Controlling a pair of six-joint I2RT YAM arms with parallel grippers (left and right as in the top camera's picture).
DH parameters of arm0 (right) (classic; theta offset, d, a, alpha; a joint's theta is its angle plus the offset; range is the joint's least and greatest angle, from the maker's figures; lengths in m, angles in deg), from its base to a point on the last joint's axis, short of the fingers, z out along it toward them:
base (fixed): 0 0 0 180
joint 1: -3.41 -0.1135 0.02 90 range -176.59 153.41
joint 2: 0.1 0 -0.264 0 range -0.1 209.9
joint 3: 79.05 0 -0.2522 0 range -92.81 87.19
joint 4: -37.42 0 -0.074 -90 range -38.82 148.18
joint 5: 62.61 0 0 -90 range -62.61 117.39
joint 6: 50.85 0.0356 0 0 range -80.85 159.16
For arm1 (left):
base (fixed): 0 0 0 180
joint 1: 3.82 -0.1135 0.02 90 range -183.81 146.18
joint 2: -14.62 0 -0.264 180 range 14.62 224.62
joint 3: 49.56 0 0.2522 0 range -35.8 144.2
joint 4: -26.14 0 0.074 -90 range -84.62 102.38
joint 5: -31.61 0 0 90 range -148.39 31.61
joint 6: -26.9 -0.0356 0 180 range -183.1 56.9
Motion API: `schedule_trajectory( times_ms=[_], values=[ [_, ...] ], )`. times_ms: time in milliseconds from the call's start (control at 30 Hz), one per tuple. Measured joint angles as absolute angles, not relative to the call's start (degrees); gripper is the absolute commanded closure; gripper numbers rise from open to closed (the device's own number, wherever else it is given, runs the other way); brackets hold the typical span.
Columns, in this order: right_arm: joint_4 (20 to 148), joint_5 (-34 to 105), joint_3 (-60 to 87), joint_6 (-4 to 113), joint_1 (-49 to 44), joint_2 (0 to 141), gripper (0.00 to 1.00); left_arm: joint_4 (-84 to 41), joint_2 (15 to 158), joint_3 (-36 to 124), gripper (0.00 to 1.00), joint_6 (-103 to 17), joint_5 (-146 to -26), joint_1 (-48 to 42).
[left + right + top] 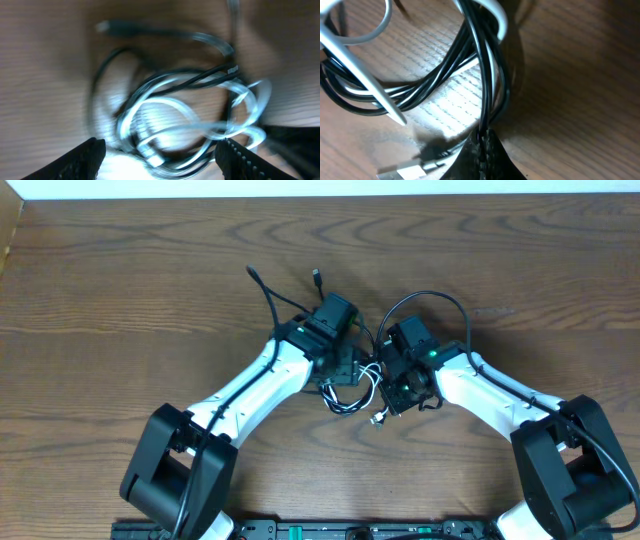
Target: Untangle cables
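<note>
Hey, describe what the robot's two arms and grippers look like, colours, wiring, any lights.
The left arm and right arm share one build: white tubular links between bulky black joint housings, with thin black wires along them. A small green light glows near each wrist. The left gripper has dark, wedge-shaped fingers; the right gripper is dark too.
</note>
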State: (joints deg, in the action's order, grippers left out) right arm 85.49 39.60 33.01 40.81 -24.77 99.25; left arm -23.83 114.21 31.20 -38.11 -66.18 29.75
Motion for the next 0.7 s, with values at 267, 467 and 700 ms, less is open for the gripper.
schedule_trajectory(
  times_ms=[267, 467, 700],
  values=[
    [86.6, 48.3, 33.4, 37.1, -22.1, 99.2, 0.99, -21.2, 115.6, 29.7, 0.29, -30.8, -67.2, 31.1],
    [90.2, 55.3, 33.5, 31.3, -18.6, 99.2, 0.99, -21.4, 117.4, 27.4, 0.32, -31.1, -68.9, 31.1],
    [91.5, 65.0, 33.5, 26.2, -13.8, 99.2, 0.99, -24.3, 117.4, 27.2, 0.35, -36.5, -70.3, 31.1]
  ],
)
